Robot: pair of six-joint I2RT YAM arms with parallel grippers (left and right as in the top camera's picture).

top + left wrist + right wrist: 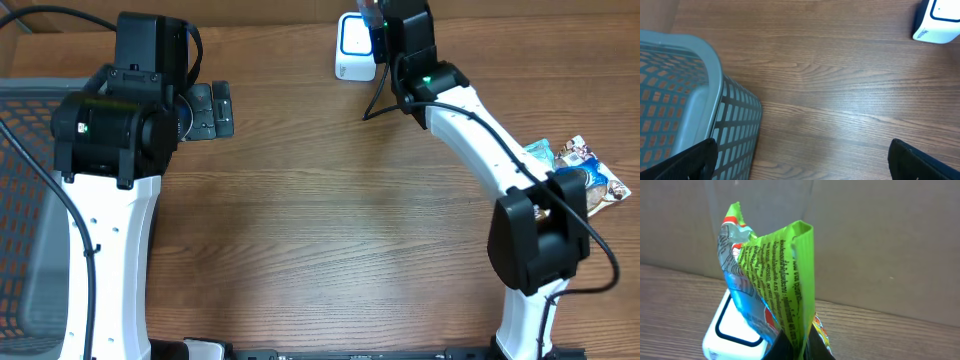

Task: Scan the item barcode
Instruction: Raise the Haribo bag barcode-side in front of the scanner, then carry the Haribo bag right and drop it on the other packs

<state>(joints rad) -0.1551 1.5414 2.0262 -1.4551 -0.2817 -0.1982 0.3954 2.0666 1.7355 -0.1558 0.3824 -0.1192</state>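
My right gripper is shut on the item, a green and blue snack packet that stands up out of the jaws. Its printed back faces the wrist camera. The packet hangs just above and beside the white scanner box with its dark-framed window. From overhead the scanner sits at the table's far edge, and the right gripper is right next to it, with the packet mostly hidden. My left gripper stays open over bare wood at the far left. Its fingertips are spread wide apart with nothing between them.
A grey mesh basket stands at the left edge of the table, close under the left arm. More snack packets lie at the right edge beside the right arm's elbow. A brown wall rises behind the scanner.
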